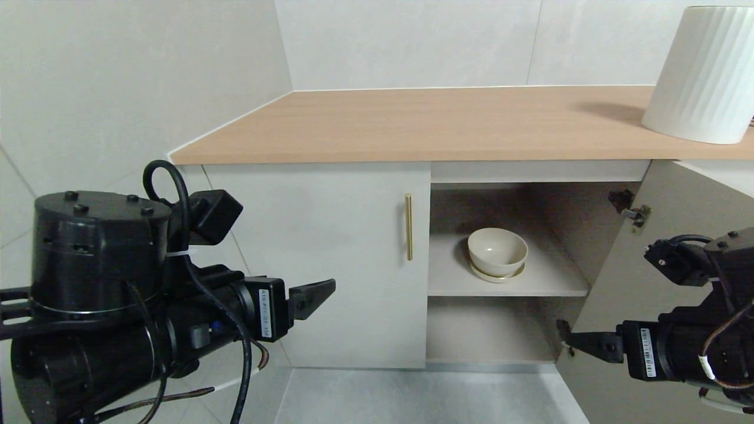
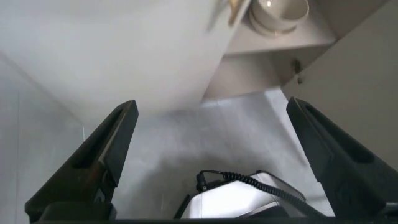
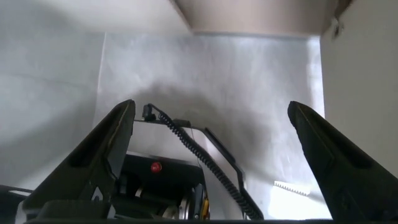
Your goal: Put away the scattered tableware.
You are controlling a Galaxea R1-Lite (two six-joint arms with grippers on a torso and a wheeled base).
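**Both grippers empty before the cabinet, bowl on its upper shelf**

Nearest the camera, the left gripper point(image 1: 312, 296) hangs in front of the cabinet's point(image 1: 530, 172) closed left door point(image 1: 330, 259), low down and apart from it. Its fingers point(image 2: 112, 149) are spread wide with nothing between them. The right gripper point(image 1: 589, 344) sits at the cabinet's other side, just beside the inner face of the open right door point(image 1: 636, 282) and level with the lower compartment point(image 1: 489, 330). Its fingers point(image 3: 106, 149) are also spread wide and hold nothing. Grey floor point(image 1: 424, 397) runs below both, up to the foot of the cabinet.

A slim brass handle point(image 1: 408, 227) stands upright on the closed door, at the edge next to the opening. Inside the cabinet, a cream bowl point(image 1: 498, 251) stands upright on a small plate point(image 1: 496, 275) of the same colour. The pair rests on the upper shelf point(image 1: 554, 282), towards its left side.

The wooden worktop point(image 1: 447, 123) forms the top of the cabinet. A white ribbed cylinder point(image 1: 701, 76) stands on it at the right end, above the open door.
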